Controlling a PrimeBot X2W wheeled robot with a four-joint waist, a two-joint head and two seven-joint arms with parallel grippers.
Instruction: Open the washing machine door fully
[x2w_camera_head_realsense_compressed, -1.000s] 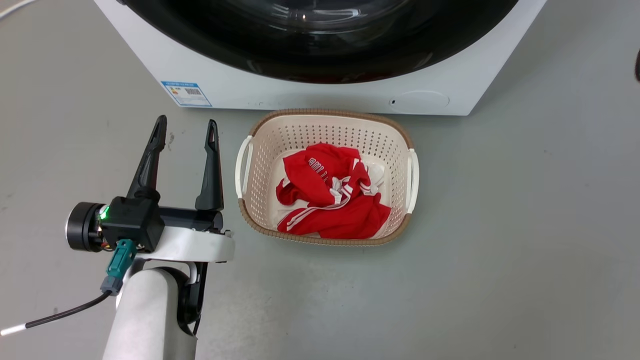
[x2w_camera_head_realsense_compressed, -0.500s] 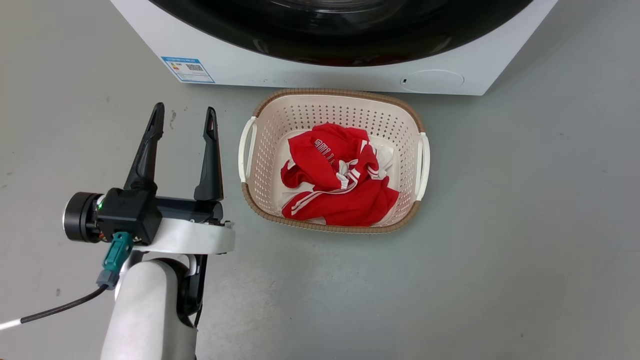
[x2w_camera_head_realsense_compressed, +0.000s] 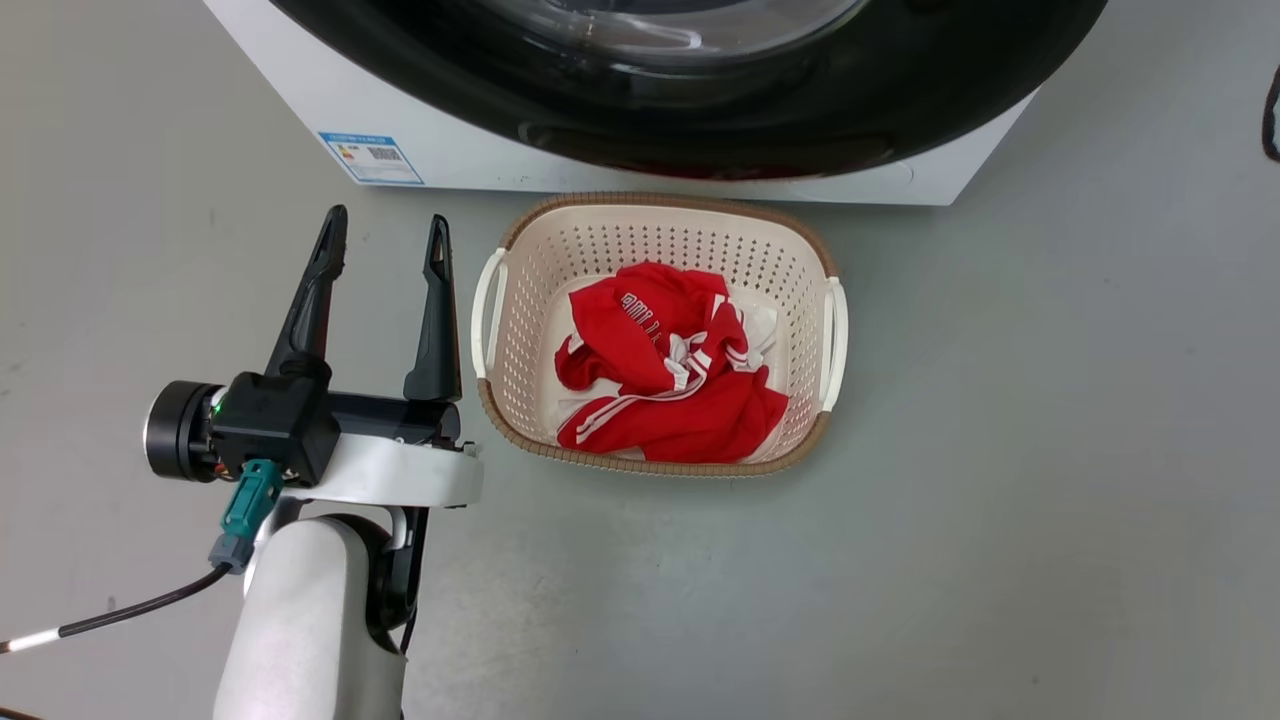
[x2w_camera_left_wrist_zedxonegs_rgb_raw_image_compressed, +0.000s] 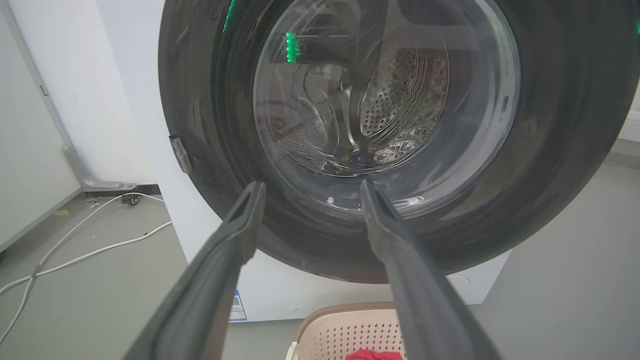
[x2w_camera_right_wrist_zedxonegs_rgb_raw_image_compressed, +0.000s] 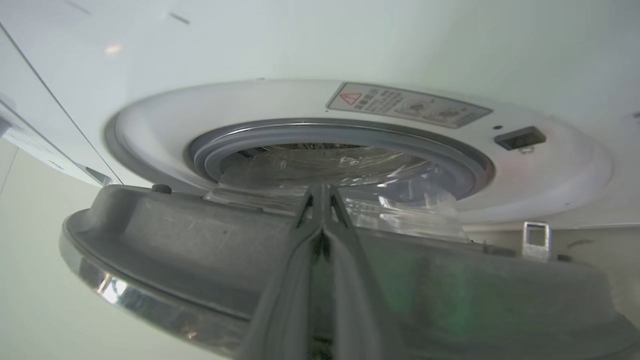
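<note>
The washing machine door (x2w_camera_head_realsense_compressed: 700, 120), glossy black with a clear glass bowl, stands ajar across the top of the head view. From the front the door (x2w_camera_left_wrist_zedxonegs_rgb_raw_image_compressed: 550, 150) faces my left gripper (x2w_camera_left_wrist_zedxonegs_rgb_raw_image_compressed: 311, 186), which is open and apart from it. That left gripper (x2w_camera_head_realsense_compressed: 388, 222) hangs over the floor left of the basket. In the right wrist view the door's grey inner rim (x2w_camera_right_wrist_zedxonegs_rgb_raw_image_compressed: 165, 240) and glass bowl (x2w_camera_right_wrist_zedxonegs_rgb_raw_image_compressed: 400, 210) show, with a gap to the rubber-ringed drum opening (x2w_camera_right_wrist_zedxonegs_rgb_raw_image_compressed: 340, 145). My right gripper (x2w_camera_right_wrist_zedxonegs_rgb_raw_image_compressed: 320, 187) is shut, its fingers lying across the inner rim, tips at the bowl.
A cream perforated basket (x2w_camera_head_realsense_compressed: 660, 205) with a red garment (x2w_camera_head_realsense_compressed: 670, 380) sits on the grey floor just below the door. White cables (x2w_camera_left_wrist_zedxonegs_rgb_raw_image_compressed: 75, 250) trail on the floor left of the machine. The door's metal latch hook (x2w_camera_right_wrist_zedxonegs_rgb_raw_image_compressed: 536, 239) sticks up from its inner rim.
The head camera has shifted. The black door now overhangs more of the machine's front, covering the round cap at its lower right. My left gripper stays open beside the basket.
</note>
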